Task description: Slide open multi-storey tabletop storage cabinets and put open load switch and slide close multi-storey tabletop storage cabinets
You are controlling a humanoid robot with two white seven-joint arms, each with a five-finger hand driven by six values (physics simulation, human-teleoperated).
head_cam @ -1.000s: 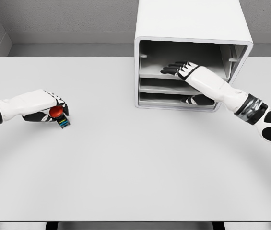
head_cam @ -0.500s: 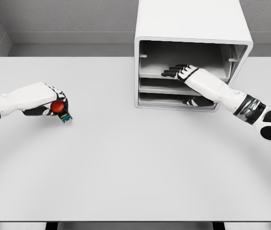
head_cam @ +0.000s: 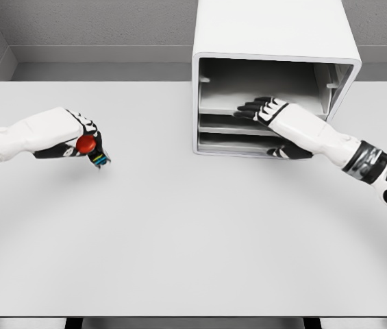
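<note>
The left robot hand is above the left part of the white bench, and its fingers are curled around the load switch, a small thing with a round red button on top and a dark body with coloured marks below. The switch is held just over the bench surface, well apart from the cabinet. The white storage cabinet stands at the far side of the bench, right of the middle, with its front open so that the shelves inside are visible. The right robot hand reaches into this opening at the level of the upper shelf; its dark fingers are stretched flat and hold nothing. The right forearm crosses the lower shelves in front.
</note>
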